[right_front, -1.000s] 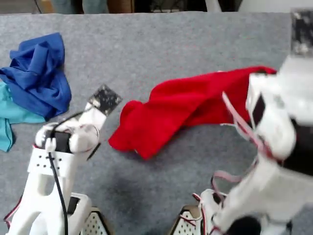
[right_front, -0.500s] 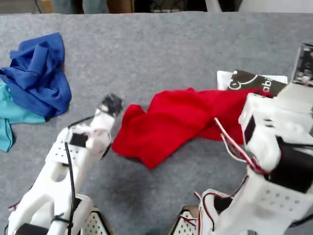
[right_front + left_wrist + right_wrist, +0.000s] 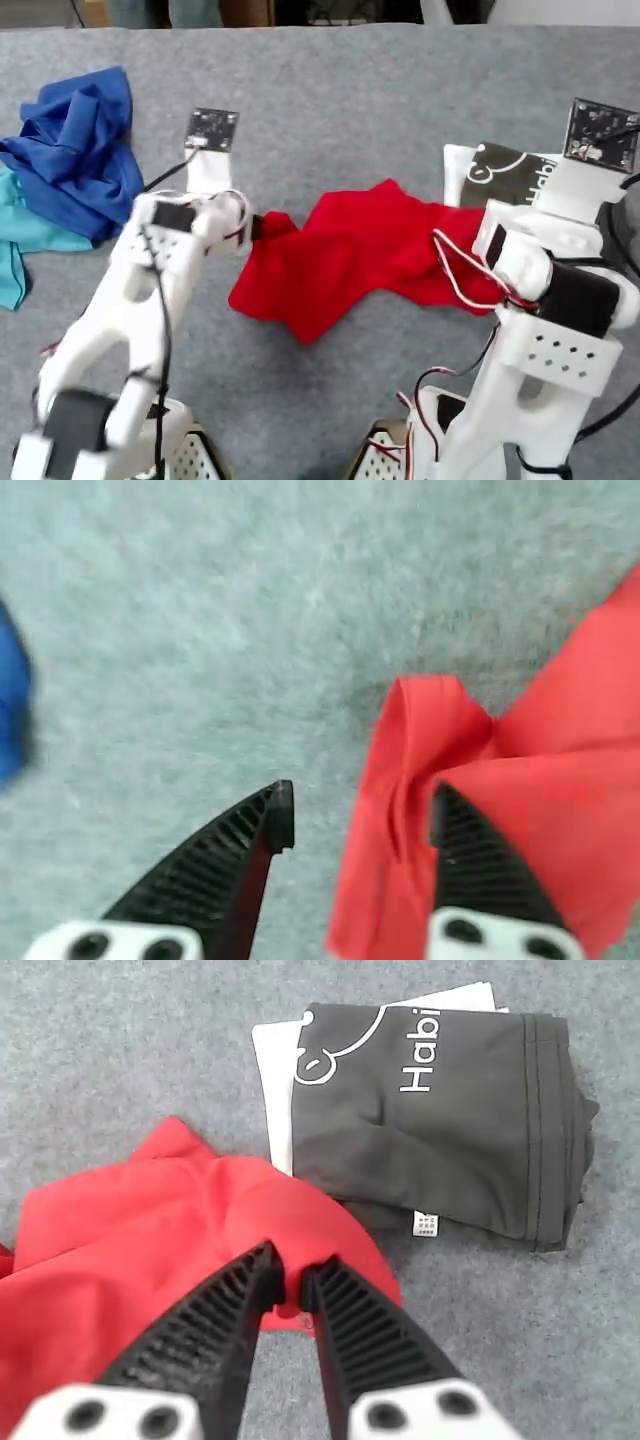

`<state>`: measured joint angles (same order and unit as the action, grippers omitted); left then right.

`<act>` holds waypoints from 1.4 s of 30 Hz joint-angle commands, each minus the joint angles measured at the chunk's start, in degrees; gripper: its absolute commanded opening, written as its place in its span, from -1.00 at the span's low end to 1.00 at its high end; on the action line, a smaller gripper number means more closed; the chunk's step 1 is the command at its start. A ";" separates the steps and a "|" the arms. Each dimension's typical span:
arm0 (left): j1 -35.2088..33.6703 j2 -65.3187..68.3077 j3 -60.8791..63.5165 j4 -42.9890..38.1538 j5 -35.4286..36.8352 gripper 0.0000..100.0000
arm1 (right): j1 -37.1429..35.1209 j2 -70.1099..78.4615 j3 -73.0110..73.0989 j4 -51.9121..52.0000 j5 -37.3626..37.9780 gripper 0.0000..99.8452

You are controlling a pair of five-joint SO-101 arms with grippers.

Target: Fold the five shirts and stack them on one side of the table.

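The grey table (image 3: 350, 90) is carrying everything, and the red shirt (image 3: 350, 250) is sprawling crumpled across its middle, stretching between the two arms. Off at the table's left edge, well apart from the red one, the blue shirt (image 3: 80, 150) is lying in a loose heap, partly overlapping the teal shirt (image 3: 20, 240), which is peeking out beneath it at the very edge. On the right side the dark grey shirt (image 3: 440, 1120) is resting neatly folded on top of a white shirt (image 3: 270, 1080), with the red shirt's right end held up in the air near its near corner. The right claw (image 3: 290, 1265) is pinching that right end of the red shirt, its fingers pressed nearly together on a fold of cloth. The left claw (image 3: 362, 800) is hanging spread wide over the red shirt's left end, one finger sitting over the bunched red edge and the other over bare table.
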<state>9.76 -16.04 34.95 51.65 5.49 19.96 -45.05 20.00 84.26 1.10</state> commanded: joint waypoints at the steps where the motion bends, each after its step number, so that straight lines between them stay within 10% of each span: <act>1: 3.03 7.74 -6.81 0.26 1.76 -0.45 | 0.18 -0.57 1.19 -2.55 -0.44 -0.97; 6: 5.76 18.99 -15.16 0.53 1.85 -0.52 | 0.18 -0.57 2.77 -3.43 -0.44 -0.97; 10: 5.49 24.97 -21.58 0.62 1.85 -0.96 | 0.18 -0.57 2.86 -3.43 -0.44 -0.97; 30: -1.19 27.78 -73.36 21.98 1.49 -0.94 | -11.60 -0.13 2.59 -15.12 -7.56 -0.97; 42: -6.46 27.69 -44.09 26.37 2.55 -0.75 | -12.57 -0.13 2.77 -18.46 -7.30 -0.97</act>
<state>6.15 12.35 -15.69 78.20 6.90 7.82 -44.97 23.08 67.12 -5.93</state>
